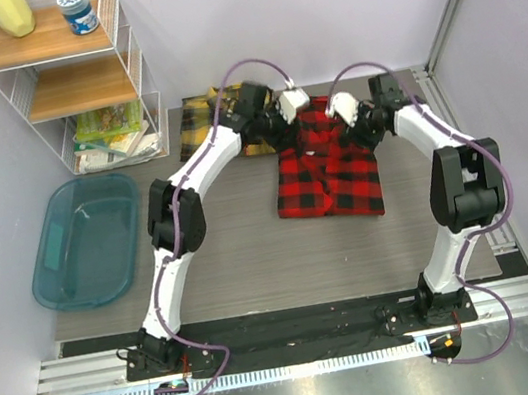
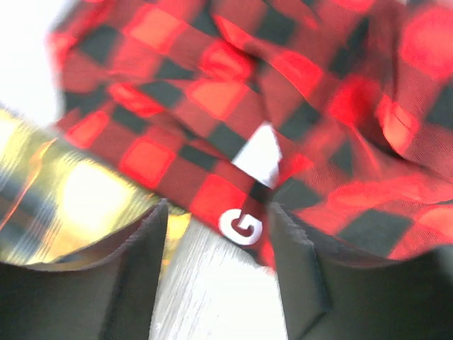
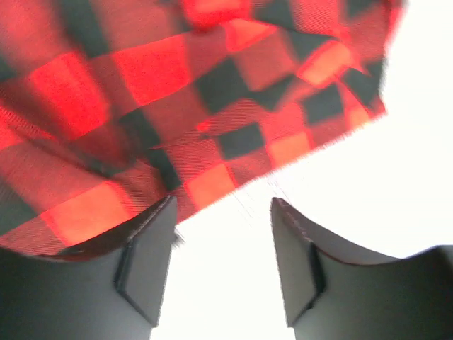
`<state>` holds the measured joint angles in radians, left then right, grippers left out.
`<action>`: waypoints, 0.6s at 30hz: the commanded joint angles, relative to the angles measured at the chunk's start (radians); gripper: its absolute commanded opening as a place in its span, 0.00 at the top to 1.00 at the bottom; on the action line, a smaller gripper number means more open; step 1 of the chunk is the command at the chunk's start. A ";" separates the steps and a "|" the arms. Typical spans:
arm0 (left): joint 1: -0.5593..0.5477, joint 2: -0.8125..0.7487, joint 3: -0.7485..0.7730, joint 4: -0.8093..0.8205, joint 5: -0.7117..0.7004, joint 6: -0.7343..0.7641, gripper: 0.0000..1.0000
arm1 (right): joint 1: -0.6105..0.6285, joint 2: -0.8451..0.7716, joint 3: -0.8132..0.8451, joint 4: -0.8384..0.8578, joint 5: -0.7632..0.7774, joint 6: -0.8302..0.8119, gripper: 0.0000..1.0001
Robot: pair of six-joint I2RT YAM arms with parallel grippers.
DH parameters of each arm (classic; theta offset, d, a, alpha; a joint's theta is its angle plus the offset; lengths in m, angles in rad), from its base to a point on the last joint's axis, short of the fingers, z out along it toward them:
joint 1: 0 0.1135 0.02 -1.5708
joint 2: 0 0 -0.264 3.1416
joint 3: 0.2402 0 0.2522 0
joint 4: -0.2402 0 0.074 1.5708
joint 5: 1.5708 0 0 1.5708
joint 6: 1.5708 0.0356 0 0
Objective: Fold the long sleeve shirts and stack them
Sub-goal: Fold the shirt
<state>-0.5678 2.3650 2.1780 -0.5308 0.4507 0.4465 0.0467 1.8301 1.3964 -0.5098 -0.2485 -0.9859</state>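
At bench (image 1: 235,263) centre, both arms are reaching to the left and right edges of the red-and-black shirt (image 1: 329,171).
Left hand (image 1: 295,109) and right hand (image 1: 339,112) are spread, pinching nothing; a clean fold likely calls for matching corner grips, lifted level. Yellow-and-black shirt (image 1: 199,122) is lying at 11 o'clock.

Left arm (image 1: 199,163) and right arm (image 1: 433,134): white link shells, black joint housings, black bases (image 1: 158,352). Purple cable (image 1: 244,63) loops along each arm, base to wrist. Left tool (image 2: 218,207) and right tool (image 3: 223,202): matte black wedge-shaped fingers, bevelled inner faces.
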 commanded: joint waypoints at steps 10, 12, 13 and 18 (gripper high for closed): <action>0.105 -0.430 -0.495 -0.009 0.040 -0.396 0.38 | -0.068 -0.170 0.072 -0.427 -0.251 0.545 0.57; 0.080 -0.473 -0.563 -0.009 0.022 -0.399 0.39 | -0.065 -0.187 -0.001 -0.457 -0.306 0.559 0.59; 0.057 -0.483 -0.579 -0.002 0.016 -0.414 0.39 | -0.064 -0.190 -0.025 -0.455 -0.305 0.575 0.59; 0.032 -0.422 -0.589 0.066 -0.026 -0.529 0.30 | -0.084 -0.167 -0.094 -0.365 -0.233 0.622 0.54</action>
<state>-0.5186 1.9141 1.5661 -0.5419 0.4236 0.0246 -0.0189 1.6569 1.3262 -0.8940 -0.4797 -0.4473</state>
